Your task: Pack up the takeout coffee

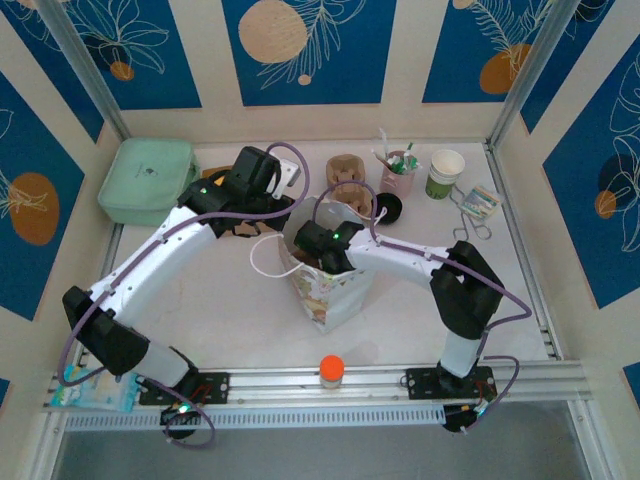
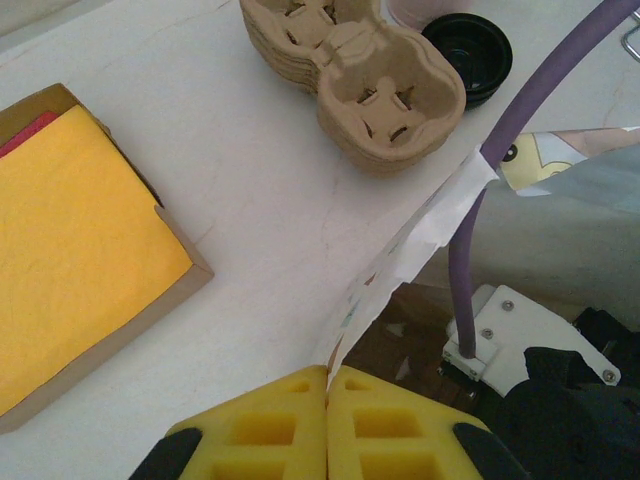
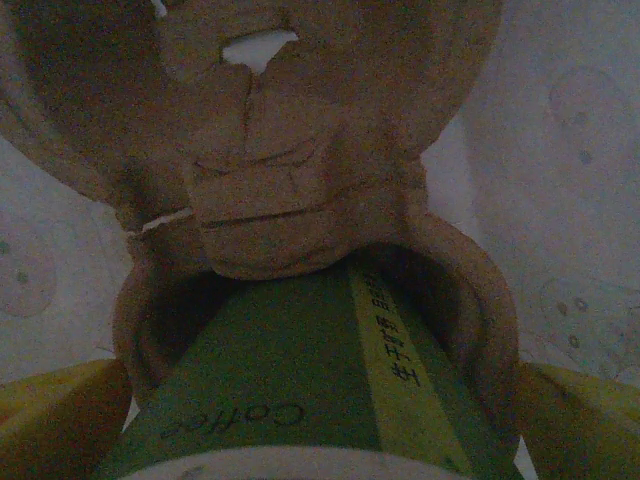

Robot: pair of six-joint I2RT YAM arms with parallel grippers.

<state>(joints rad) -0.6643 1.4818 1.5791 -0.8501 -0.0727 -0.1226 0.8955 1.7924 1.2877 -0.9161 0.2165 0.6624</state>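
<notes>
top view: printed paper bag stands at table centre, mouth open, both arms reaching to it. l arm comes in from 8 o'clock, r arm from 4 o'clock w/ its wrist down in the bag mouth.

left gripper: yellow fingers pressed together, pinching the bag's rim at its 10 o'clock corner; the white paper edge runs up from between the pads.

right gripper: inside the bag, dim light. jaws spread wide, one yellow finger at each lower corner of the r wrist view, takeout coffee between them. can't tell if the pads press on it.

takeout coffee: in the bag, green side w/ "coffee" print and a lighter green stripe, seated in a round pocket of a brown pulp carrier. only the white edge of its top is visible from here.

rest, top view clock from the bag:
- stack of pulp carriers at 12, just beyond the bag
- black lid at 1, lying near the stack
- pink cup of sticks at 1, behind the lid
- lidless cup at 2, just beside the pink cup
- green case at 10, far corner
- box of yellow napkins at 11, partly under the l arm
</notes>
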